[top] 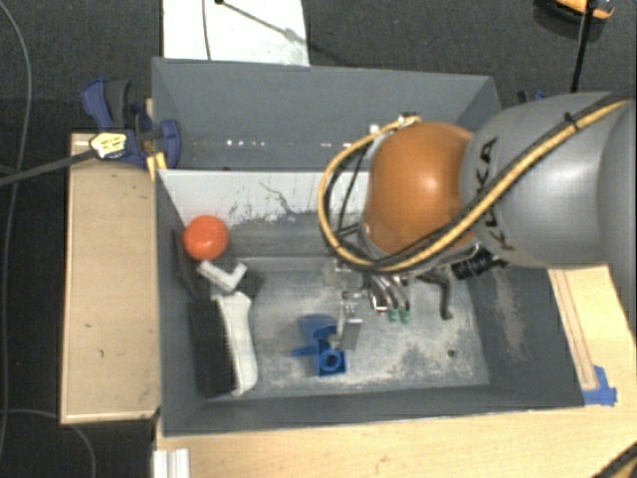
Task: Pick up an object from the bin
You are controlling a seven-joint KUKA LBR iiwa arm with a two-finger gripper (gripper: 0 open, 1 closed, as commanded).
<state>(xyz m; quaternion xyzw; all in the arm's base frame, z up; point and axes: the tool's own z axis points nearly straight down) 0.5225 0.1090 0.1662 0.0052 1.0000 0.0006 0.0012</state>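
One blue plastic fitting (323,352) lies on the scuffed grey bin floor (438,337) just beside the pincer (348,335), whose gape cannot be told.

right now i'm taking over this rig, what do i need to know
Tool: low in the middle of the bin, right at the upper right edge of the blue piece. Whether it is open or shut cannot be told.
Things: the blue piece lies mid-floor. The orange ball sits at the back left. The white brush lies along the left wall.
Done: nothing is lifted; all three are on the floor.
Left: grip one thing and lift it out.
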